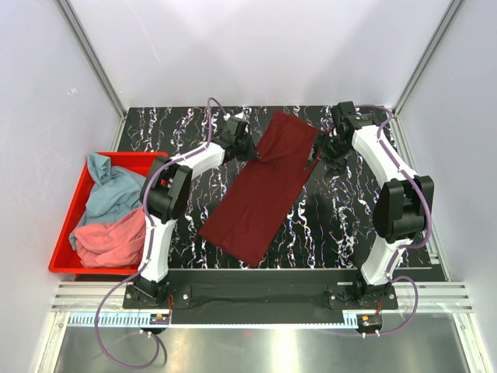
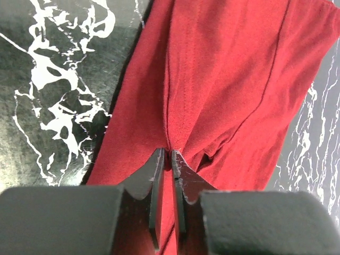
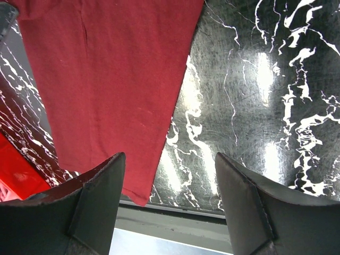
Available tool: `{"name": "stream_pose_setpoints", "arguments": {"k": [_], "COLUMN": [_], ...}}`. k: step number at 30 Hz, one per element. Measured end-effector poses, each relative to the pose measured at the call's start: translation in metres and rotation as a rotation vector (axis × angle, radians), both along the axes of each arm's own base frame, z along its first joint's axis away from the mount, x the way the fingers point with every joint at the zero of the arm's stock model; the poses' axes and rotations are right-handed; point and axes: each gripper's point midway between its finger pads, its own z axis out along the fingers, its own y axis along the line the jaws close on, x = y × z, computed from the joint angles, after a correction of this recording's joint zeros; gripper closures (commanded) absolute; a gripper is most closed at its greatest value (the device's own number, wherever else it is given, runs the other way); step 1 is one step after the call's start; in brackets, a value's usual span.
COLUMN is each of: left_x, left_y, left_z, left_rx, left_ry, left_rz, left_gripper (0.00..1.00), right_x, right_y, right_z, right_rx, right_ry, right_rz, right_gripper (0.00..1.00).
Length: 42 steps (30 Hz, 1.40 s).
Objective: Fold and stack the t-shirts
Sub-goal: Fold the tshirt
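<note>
- One red bin [image 1: 66,233] held two: the teal t-shirt [image 1: 109,190] and pink t-shirt [image 1: 112,237]; one maroon t-shirt [image 1: 264,186] lay beside it.
- Left gripper [image 2: 169,154] clenched the maroon t-shirt; right gripper [image 3: 169,159] stood released.

From above, the left arm [image 1: 159,225] hides the right wall of the red bin [image 1: 65,221] and the adjoining parts of the teal-blue t-shirt [image 1: 109,190] and coral pink t-shirt [image 1: 112,239], whose sleeves cannot be made out. The maroon t-shirt [image 2: 228,79] runs off the left wrist view's top and right edges. Its pinched fold disappears inside the left gripper [image 2: 169,154].
</note>
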Motion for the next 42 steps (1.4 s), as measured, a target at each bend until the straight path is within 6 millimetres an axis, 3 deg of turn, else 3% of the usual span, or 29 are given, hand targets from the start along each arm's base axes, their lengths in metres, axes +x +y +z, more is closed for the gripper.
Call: {"name": "stream_pose_setpoints", "arguments": {"k": [7, 20, 35, 42], "left_x": [0.002, -0.006, -0.008, -0.017], "left_y": [-0.009, -0.005, 0.024, 0.039], "left_z": [0.014, 0.008, -0.006, -0.024], "left_rx": [0.013, 0.069, 0.089, 0.115], "left_ry": [-0.027, 0.028, 0.111, 0.144], "left_rz": [-0.025, -0.002, 0.031, 0.000], "left_gripper": [0.85, 0.79, 0.74, 0.72], "right_x": [0.001, -0.001, -0.004, 0.014], "right_y": [0.003, 0.003, 0.003, 0.002], "right_z": [-0.001, -0.004, -0.014, -0.041], "right_rx": [0.015, 0.019, 0.015, -0.008], "right_ry": [-0.003, 0.006, 0.029, 0.061], "right_rz": [-0.003, -0.003, 0.000, -0.044], "right_gripper": [0.25, 0.24, 0.25, 0.27]}}
